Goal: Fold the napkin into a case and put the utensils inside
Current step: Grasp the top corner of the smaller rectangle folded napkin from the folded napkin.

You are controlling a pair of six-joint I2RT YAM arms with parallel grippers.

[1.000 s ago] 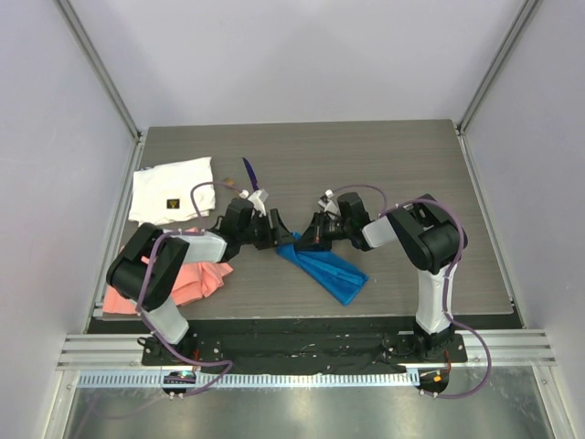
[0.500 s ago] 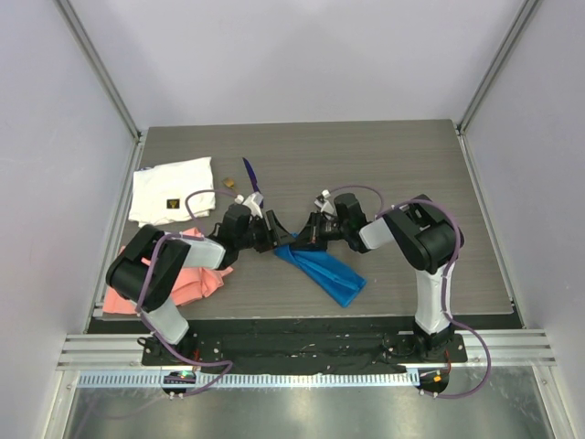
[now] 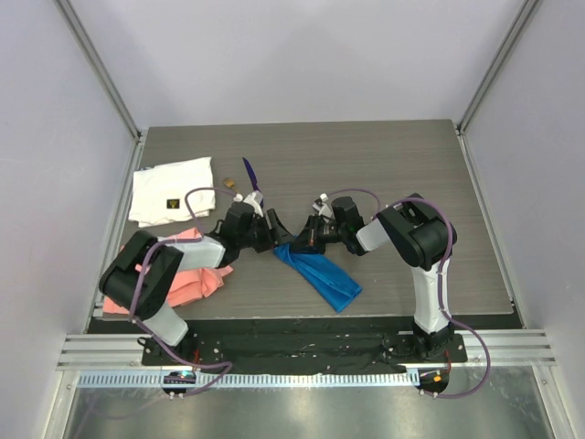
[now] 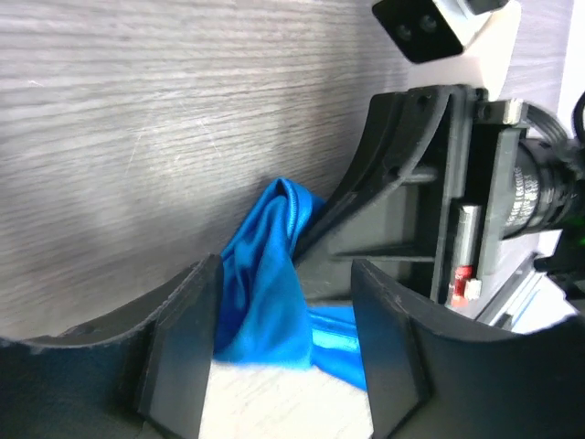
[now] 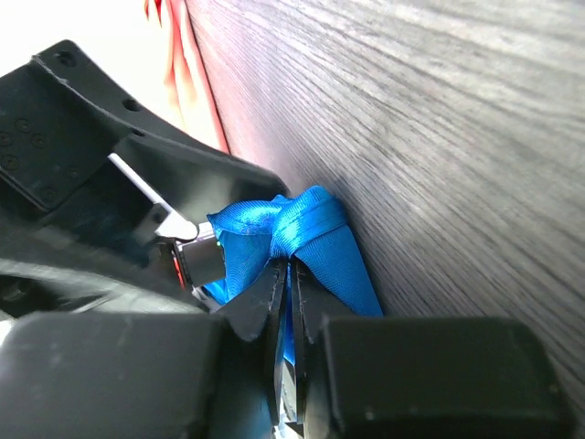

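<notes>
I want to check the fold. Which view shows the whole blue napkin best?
Top view: the napkin lies there almost whole, a folded diagonal strip. The left wrist view shows only a bunched end; the right wrist view only the bit pinched by the right gripper.

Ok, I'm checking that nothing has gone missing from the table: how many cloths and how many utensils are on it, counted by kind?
Cloths: 3 (white cloth, salmon-pink cloth, blue napkin)
Utensils: 2 (purple utensil, tan-tipped utensil)
Total: 5
</notes>
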